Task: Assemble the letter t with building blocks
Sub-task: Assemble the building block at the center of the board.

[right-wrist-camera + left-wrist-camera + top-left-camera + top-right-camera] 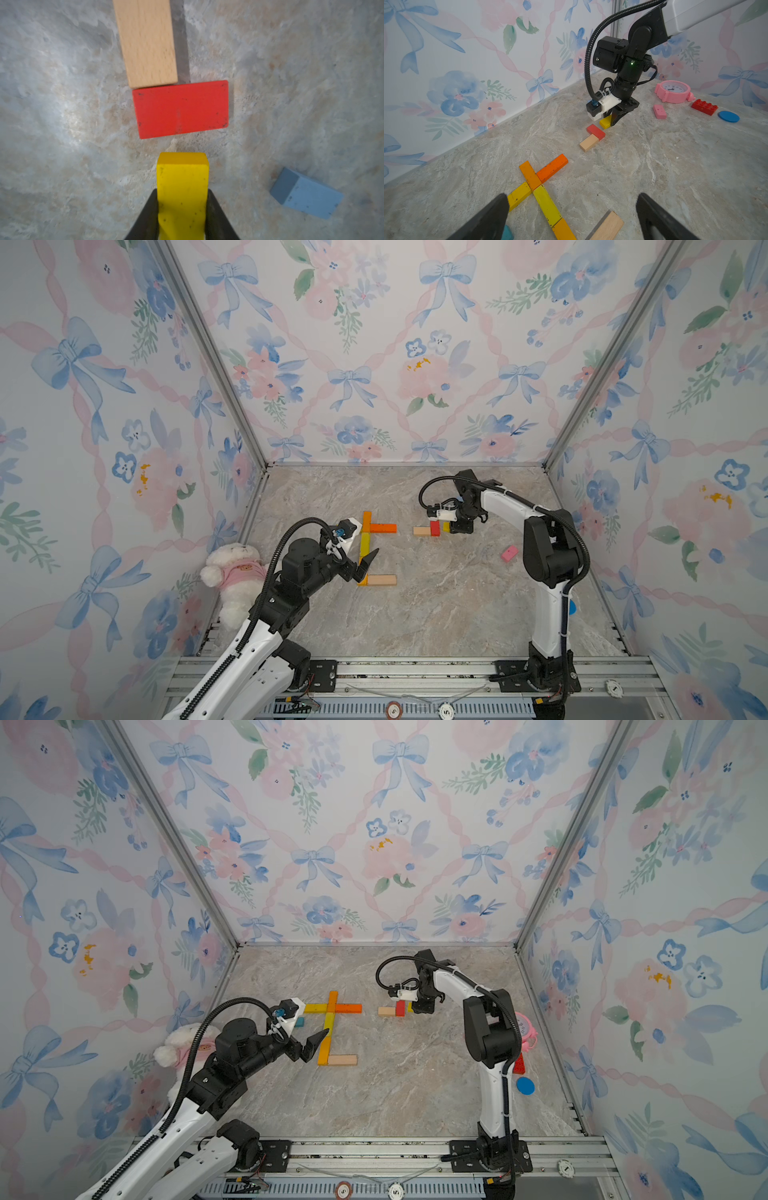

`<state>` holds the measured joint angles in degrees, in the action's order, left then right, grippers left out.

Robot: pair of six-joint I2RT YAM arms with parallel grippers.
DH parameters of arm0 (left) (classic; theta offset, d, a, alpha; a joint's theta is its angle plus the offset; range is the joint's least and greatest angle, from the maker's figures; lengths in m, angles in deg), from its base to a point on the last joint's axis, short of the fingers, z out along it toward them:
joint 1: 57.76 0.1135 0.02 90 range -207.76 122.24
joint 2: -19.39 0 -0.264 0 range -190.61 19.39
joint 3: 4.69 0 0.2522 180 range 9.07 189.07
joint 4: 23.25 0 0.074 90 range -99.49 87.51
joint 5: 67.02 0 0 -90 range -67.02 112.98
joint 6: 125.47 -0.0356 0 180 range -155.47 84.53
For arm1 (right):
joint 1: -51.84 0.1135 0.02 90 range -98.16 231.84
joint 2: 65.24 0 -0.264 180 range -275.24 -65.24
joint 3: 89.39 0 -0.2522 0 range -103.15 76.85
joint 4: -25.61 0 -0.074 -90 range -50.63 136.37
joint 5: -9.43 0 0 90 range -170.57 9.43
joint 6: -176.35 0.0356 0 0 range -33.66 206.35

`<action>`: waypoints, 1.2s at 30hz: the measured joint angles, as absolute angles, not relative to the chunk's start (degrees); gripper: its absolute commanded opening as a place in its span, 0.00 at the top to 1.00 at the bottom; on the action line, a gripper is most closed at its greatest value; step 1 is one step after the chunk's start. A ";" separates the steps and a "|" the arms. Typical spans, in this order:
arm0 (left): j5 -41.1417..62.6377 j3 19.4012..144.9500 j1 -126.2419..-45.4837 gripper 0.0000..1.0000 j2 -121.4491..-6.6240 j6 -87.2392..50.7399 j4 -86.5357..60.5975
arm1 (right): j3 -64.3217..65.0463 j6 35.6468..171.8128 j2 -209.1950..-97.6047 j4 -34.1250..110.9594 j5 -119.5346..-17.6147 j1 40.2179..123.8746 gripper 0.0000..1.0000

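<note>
A yellow block (446,526) is clamped in the right tool (181,192), at 3 o'clock of the red block (434,528); the left tool (572,199) is spread apart.

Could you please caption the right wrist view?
Right gripper clamps a yellow block near a red block abutting a wooden block.

The right wrist view's edge cuts off the bare-wood block (145,41).

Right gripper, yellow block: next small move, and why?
Probably nudge the yellow block toward the red block until they touch. The right gripper is shut on it, a small gap separates the two, and the red one abuts the bare wood block.
</note>
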<state>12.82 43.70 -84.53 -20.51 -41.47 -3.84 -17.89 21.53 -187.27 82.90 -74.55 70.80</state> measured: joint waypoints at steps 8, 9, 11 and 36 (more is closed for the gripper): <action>12.61 43.68 -84.53 0.02 -20.51 -41.86 -3.84 | -18.61 21.53 -188.39 83.53 -74.55 70.89 0.86; 12.61 43.68 -84.53 0.02 -20.51 -41.88 -3.84 | -18.61 21.53 -188.52 83.55 -74.55 71.00 0.86; 12.61 43.68 -84.53 0.02 -20.51 -41.88 -3.84 | -18.74 21.51 -188.87 83.64 -74.55 71.20 0.86; 12.41 43.68 -84.53 0.02 -20.51 -42.54 -3.86 | -19.07 19.98 -189.79 83.99 -75.05 71.83 0.85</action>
